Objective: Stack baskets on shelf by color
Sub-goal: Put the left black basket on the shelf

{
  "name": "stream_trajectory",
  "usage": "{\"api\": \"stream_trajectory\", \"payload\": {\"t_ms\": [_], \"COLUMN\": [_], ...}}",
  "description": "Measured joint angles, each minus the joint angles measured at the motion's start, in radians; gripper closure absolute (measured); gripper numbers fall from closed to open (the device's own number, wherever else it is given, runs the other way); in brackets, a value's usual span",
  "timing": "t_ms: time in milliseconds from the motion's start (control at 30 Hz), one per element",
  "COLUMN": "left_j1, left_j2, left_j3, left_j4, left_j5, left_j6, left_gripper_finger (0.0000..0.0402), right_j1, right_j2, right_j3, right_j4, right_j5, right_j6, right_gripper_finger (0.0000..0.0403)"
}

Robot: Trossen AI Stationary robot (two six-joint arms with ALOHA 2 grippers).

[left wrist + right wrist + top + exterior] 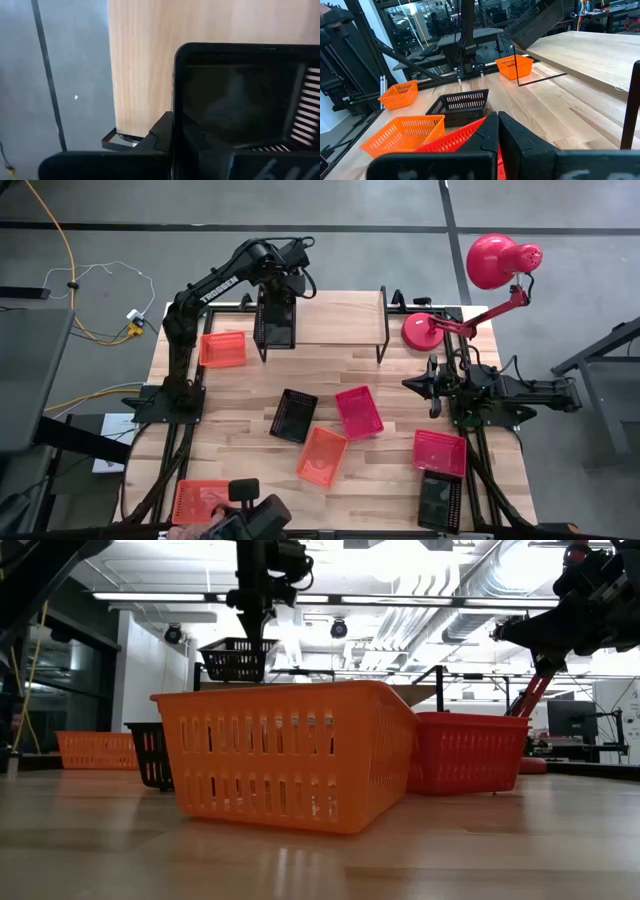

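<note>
My left gripper [274, 292] is shut on a black basket [277, 322], which hangs over the left end of the shelf [335, 318], a light-wood plank on black legs. In the low view this basket [238, 660] shows well above the table. Loose on the table lie an orange basket [222, 348] left of the shelf, a black one [293, 416], a pinkish red one [359, 411] and an orange one [321, 457] in the middle. My right gripper [432, 386] waits shut at the table's right side. My left gripper holds the black basket by its rim at one short end [176, 100], one finger [161, 134] outside the wall and the other inside. The fingers come from above, pointing steeply down. The basket hangs below them, open side up, clear of the shelf top [150, 60].
A pinkish red basket [440, 450] and a black one [440, 501] lie near the front right, an orange one [198, 500] at the front left corner. A red desk lamp [470, 290] stands to the right of the shelf.
</note>
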Motion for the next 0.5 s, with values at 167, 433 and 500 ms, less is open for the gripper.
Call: {"api": "stream_trajectory", "payload": {"t_ms": [167, 433, 500], "left_j1": [-0.001, -0.004, -0.004], "left_j2": [0.02, 0.024, 0.024], "left_j3": [0.0, 0.0, 0.0], "left_j4": [0.002, 0.057, 0.056], "left_j5": [-0.038, -0.094, -0.106], "left_j6": [0.023, 0.026, 0.026], "left_gripper_finger": [0.0401, 0.0371, 0.0354], "right_j1": [0.0, 0.0, 0.0], "right_j2": [0.0, 0.0, 0.0], "right_j3": [0.0, 0.0, 0.0], "right_j4": [0.0, 0.0, 0.0], "right_j5": [0.0, 0.0, 0.0], "right_j6": [0.0, 0.0, 0.0], "right_gripper_finger": [0.0402, 0.0402, 0.0402]}}
